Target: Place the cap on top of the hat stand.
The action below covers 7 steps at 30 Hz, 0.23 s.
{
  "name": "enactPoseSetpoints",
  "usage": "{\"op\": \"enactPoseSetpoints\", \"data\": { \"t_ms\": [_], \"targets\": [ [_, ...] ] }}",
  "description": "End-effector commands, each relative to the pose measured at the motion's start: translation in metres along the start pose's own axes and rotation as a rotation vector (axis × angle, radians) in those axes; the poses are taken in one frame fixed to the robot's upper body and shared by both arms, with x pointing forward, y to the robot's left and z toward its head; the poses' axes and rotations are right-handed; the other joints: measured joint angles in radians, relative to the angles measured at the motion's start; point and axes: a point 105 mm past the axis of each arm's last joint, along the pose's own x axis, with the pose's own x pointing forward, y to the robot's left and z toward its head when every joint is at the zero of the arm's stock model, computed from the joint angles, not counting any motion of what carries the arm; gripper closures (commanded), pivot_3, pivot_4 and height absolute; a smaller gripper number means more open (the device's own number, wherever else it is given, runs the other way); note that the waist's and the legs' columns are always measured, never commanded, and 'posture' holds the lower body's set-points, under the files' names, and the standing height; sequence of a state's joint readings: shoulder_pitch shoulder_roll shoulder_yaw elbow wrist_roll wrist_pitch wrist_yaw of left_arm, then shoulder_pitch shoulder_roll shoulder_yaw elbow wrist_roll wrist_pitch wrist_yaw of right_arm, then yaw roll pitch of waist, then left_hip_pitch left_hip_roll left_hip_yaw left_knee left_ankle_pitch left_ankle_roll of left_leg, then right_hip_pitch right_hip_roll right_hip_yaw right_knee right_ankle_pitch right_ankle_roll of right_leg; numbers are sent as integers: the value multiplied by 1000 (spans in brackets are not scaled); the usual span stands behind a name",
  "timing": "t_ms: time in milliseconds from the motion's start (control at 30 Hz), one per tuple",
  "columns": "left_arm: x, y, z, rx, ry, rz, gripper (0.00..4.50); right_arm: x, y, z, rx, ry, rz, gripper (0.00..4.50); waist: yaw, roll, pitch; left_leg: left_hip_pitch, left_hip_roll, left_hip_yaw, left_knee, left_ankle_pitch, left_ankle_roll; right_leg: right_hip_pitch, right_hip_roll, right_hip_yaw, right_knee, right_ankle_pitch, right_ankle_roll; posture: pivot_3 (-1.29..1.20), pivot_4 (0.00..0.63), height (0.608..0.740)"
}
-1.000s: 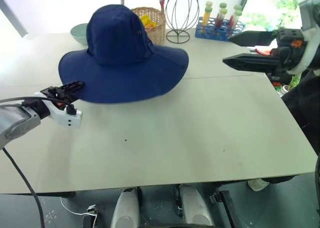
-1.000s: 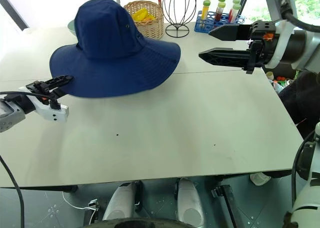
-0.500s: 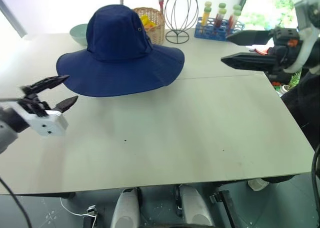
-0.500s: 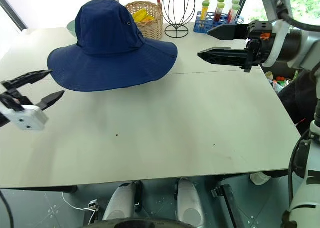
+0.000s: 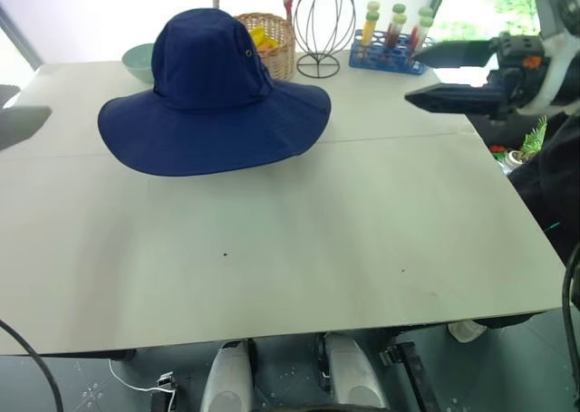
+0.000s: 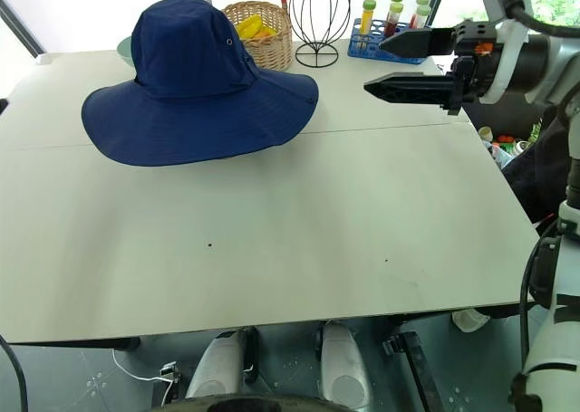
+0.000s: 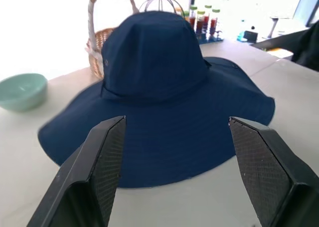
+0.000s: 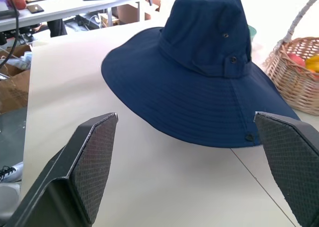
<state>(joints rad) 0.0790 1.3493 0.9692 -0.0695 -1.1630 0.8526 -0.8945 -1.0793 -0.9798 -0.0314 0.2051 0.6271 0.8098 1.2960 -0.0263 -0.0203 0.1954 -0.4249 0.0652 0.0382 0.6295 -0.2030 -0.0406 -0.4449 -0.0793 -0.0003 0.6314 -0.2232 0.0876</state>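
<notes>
The navy blue cap [image 5: 213,95] sits at the back left of the table, crown upright and its wide brim spread over the tabletop. The hat stand is hidden. In the left wrist view my left gripper [image 7: 177,122] is open and empty, higher than the cap's brim [image 7: 164,152] and a short way off it. My right gripper [image 5: 412,77] hovers open to the right of the cap, above the table, with nothing between its fingers. It points at the cap [image 8: 209,82] from a distance.
Behind the cap stand a wicker basket [image 5: 272,41], a black wire egg-shaped frame [image 5: 324,23], a blue rack of test tubes [image 5: 390,45] and a mint bowl [image 5: 140,61]. The pale table [image 5: 317,249] reaches forward to its near edge.
My left gripper has lifted away from the brim, rolled over and drawn back to the left edge of the eye views. The cap's brim has settled. The right gripper has hardly moved.
</notes>
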Motion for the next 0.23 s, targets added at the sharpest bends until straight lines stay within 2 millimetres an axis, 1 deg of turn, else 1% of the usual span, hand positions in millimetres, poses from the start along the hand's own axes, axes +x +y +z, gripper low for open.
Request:
{"op": "enactPoseSetpoints", "data": {
  "t_ms": [33, 133, 233],
  "targets": [
    [-15, 0, 12, 33, 27, -19, 1088, -1, -2, 16, -52, -29, 0, 0, -3, 0, 0, 0, 0, 0, 0, 0, 0, 0, 0, 0, 0, 0, 0, 0, 150, 740],
    [-23, -3, 17, 51, 58, -38, 1088, 1, -6, 14, -46, -24, 1, 0, -10, -1, 0, -1, 0, 0, 1, 0, 0, 0, 0, 0, 0, 0, 0, 0, 150, 740],
    [-25, -3, 19, 71, 78, -37, 1088, 3, -6, 12, -40, -25, 10, 0, -11, -1, 0, -1, 0, 0, 1, 0, 0, 0, -1, 0, -1, 0, 0, 0, 150, 740]
  ]
}}
